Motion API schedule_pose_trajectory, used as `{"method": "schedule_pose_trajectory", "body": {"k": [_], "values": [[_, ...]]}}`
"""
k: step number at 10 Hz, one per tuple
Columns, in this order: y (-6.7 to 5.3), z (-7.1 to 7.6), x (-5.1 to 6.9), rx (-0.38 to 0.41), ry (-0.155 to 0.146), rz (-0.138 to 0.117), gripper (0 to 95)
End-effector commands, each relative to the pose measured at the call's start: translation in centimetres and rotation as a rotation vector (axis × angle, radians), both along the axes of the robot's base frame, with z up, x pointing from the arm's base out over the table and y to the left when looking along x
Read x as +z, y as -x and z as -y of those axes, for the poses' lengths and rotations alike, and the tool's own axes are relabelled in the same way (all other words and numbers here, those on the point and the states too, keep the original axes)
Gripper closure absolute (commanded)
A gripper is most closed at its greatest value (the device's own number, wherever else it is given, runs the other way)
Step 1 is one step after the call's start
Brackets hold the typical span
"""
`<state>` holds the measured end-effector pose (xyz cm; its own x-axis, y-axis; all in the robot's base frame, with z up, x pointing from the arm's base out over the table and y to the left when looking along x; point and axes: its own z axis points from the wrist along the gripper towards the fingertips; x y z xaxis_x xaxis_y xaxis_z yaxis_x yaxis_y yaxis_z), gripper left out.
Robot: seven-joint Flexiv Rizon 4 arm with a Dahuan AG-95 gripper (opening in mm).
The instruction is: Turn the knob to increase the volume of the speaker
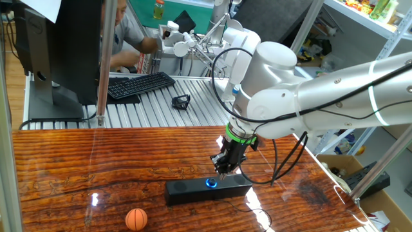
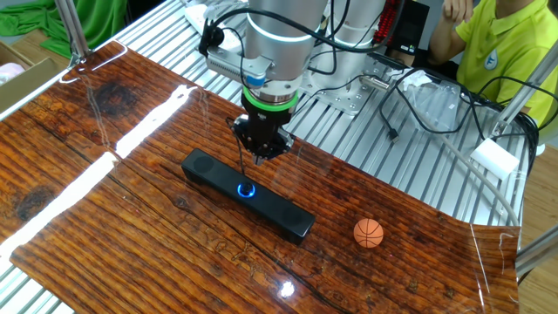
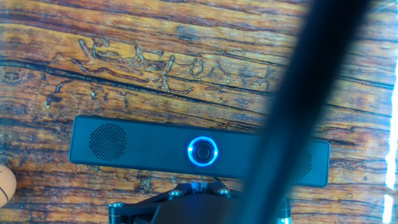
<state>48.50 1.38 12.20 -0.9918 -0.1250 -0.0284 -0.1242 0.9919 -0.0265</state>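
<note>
Wooden glossy tabletop (image 1: 96,167) is carrying the long black rectangular speaker (image 2: 209,168). White-armed gripper (image 2: 259,157) is hovering just above its centre, finger spacing unclear. Blue-ringed round knob (image 3: 203,151) needs centred descent, firm pinch, then clean rotation.

The gripper (image 1: 221,170) hangs just above the knob (image 1: 211,182) at the middle of the speaker (image 1: 193,189), with nothing between them in either fixed view. Bare wood of the table (image 1: 77,161) lies open left of and above the speaker in the frame. A small orange ball (image 1: 136,219) sits at lower left, well apart from the knob. In the hand view a dark blurred band (image 3: 305,112) crosses the right side, hiding part of the speaker.
</note>
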Motion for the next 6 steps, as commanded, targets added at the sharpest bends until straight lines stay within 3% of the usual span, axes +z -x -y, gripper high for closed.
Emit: {"method": "schedule_pose_trajectory", "body": {"k": [1, 6], "values": [[0.15, 0.06, 0.08, 0.014, 0.002, -0.006, 95.0], [0.18, 0.03, 0.09, 0.008, 0.006, -0.018, 95.0]]}}
